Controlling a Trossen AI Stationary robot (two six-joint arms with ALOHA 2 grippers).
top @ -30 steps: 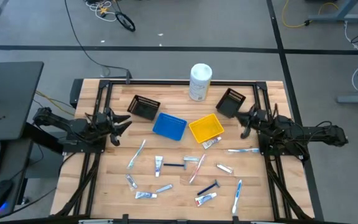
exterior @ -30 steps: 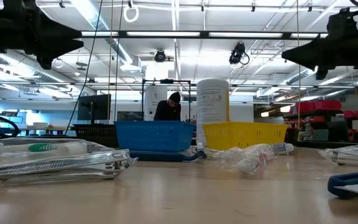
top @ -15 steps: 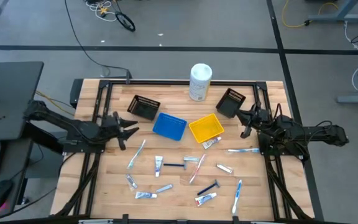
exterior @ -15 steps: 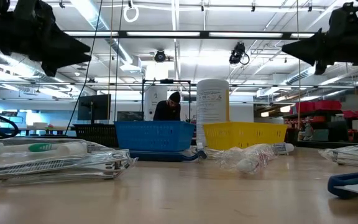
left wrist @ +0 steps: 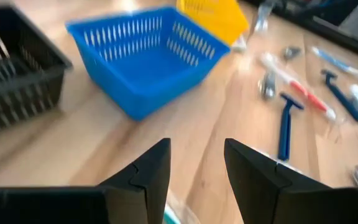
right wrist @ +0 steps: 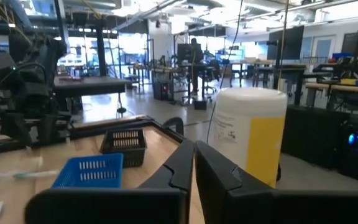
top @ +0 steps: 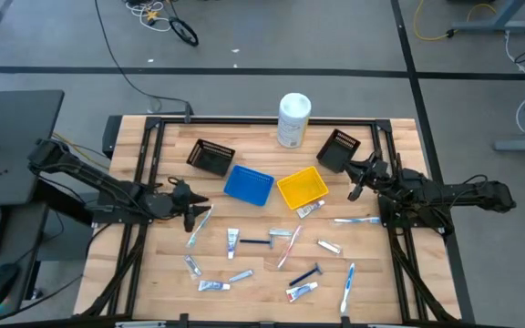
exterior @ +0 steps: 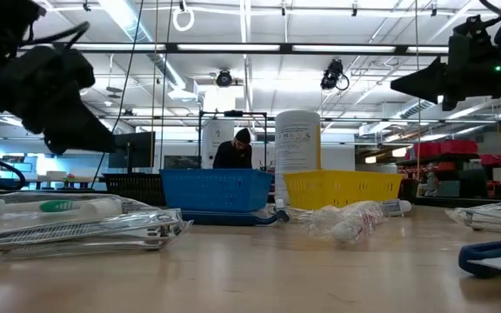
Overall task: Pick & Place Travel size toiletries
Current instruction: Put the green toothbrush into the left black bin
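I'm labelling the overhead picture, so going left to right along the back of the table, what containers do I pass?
Black bin → blue bin → white canister → yellow bin → second black bin.

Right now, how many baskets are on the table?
4. A black basket sits at back left, a blue basket and a yellow basket in the middle, and another black basket at back right. None looks hidden.

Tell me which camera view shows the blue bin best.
The left wrist view: the blue bin fills the frame, slatted walls and inside visible. The high view shows its whole outline from above, small. The low view shows one side wall. The right wrist view shows it small, far off.
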